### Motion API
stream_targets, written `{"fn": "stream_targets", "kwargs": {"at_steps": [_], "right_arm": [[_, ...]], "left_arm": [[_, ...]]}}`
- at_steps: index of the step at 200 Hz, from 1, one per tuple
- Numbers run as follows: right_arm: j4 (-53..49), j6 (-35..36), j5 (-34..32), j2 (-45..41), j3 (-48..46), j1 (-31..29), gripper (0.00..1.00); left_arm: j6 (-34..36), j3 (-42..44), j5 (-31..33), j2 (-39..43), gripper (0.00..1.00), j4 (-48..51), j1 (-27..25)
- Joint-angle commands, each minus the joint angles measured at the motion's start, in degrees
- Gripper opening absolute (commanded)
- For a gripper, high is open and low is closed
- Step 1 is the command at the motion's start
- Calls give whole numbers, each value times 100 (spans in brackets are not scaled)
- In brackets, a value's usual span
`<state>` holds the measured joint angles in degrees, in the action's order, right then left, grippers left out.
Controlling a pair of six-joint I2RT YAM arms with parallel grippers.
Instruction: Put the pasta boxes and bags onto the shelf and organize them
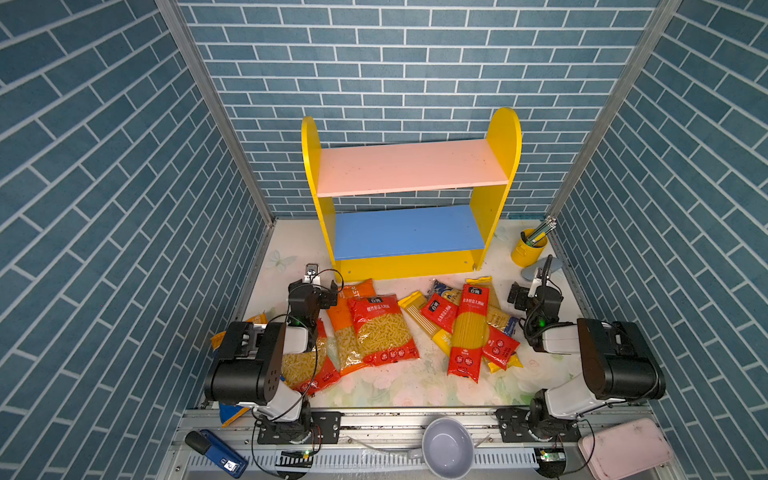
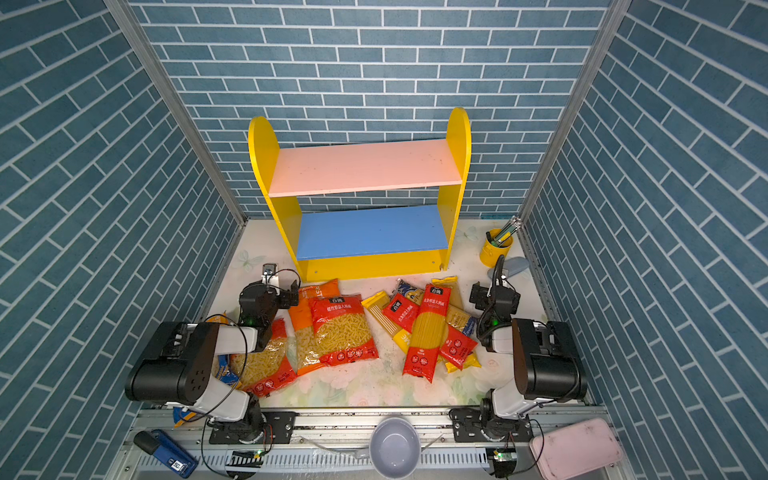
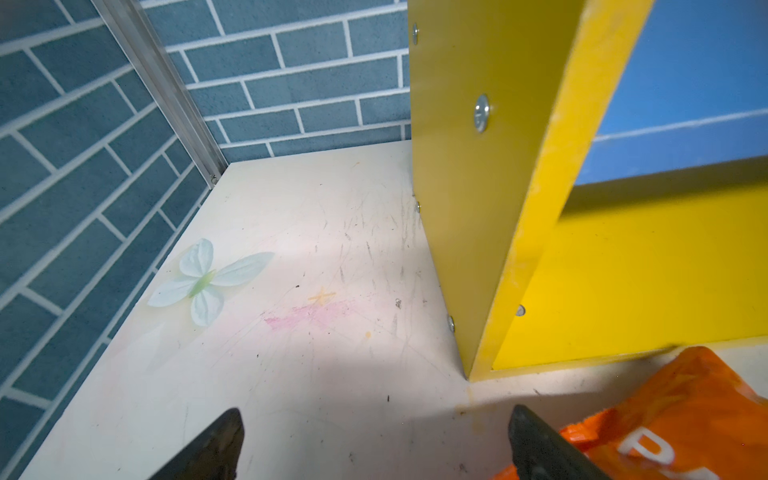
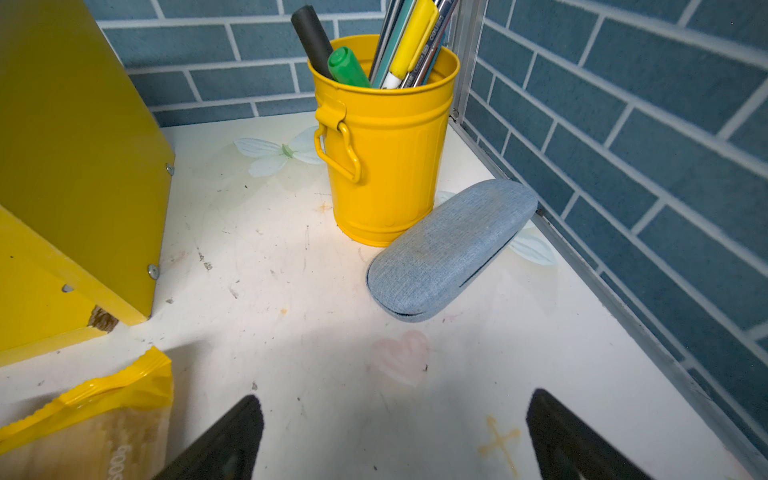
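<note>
Shelf (image 1: 409, 168) empty on both boards at the back of the worktop (image 1: 386, 388), so biggest worry first: shoving floppy packs in could nudge or tip it, probably. Pasta packs still all heaped in front of it, red fusilli bag (image 1: 382, 328) lying over the orange bag (image 1: 343, 328), long red spaghetti pack (image 1: 471, 332) across the yellow and blue ones, so grabbing one likely drags or flips its neighbours. Left tool (image 3: 374, 444) and right tool (image 4: 395, 436) both spread wide, holding nothing, parked over bare worktop; smaller risk of knocking the yellow pen cup (image 4: 384, 141) or grey glasses case (image 4: 451, 249) on the right.
</note>
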<state>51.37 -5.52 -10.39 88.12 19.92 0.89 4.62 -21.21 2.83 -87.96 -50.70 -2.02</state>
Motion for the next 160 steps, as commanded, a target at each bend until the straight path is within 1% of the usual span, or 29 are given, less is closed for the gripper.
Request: {"fn": "stream_targets", "kwargs": {"at_steps": [1,17,22,29,44,53,65,73,84,89,94,105,113,116,125,130,142,149,160], "right_arm": [[0,104,11,20,174,17,99],[-29,128,-7,-53,189,21,99],[-167,180,-65,-258,181,-37,99],[-674,293,-209,-687,257,-133,99],[-1708,325,-663,-1395,596,-380,99],[-2035,12,-820,-1638,728,-436,99],[-2601,-399,-1030,-1956,897,-544,99],[-3226,-661,-1412,-2131,1142,-695,99],[-4684,-1156,-2061,-2268,1737,-906,99],[-5419,-1402,-2304,-2266,2066,-989,99],[-6095,-1605,-2361,-2249,2426,-1038,99],[-7039,-1896,-1968,-2229,2971,-1056,99],[-7548,-2529,-1654,-2236,3194,-1013,99],[-7558,-2596,-1275,-2256,3215,-956,99],[-7215,-2536,317,-2320,3089,-683,99],[-7116,-2644,814,-2348,3035,-615,97],[-7123,-2937,1229,-2391,3036,-617,90],[-7205,-3074,1422,-2396,3082,-632,87],[-7487,-3244,1388,-2417,3198,-772,85]], "left_arm": [[-128,-28,139,16,100,-55,86],[-128,-21,167,24,100,-71,81],[-128,21,191,120,100,-103,61],[-56,82,243,389,100,4,-11],[74,100,834,1152,100,575,-277],[86,62,1259,1546,100,962,-456],[-208,-79,1874,2082,100,1706,-642],[-440,-177,2162,2489,100,2292,-775],[-677,-336,2437,3038,100,3114,-895],[-940,-444,2656,3275,100,3580,-928],[-1287,-572,2822,3500,100,4070,-932],[-2174,-844,3045,3901,100,5046,-932],[-2706,-1055,2850,4098,100,5689,-923],[-2819,-1150,2721,4143,100,5911,-916],[-2971,-1459,2198,4234,100,6458,-906],[-3007,-1604,1892,4255,100,6649,-905],[-3172,-1828,1272,4266,100,6895,-901],[-3502,-1859,1024,4292,100,6991,-876],[-3549,-1926,569,4368,100,6966,-785]]}}
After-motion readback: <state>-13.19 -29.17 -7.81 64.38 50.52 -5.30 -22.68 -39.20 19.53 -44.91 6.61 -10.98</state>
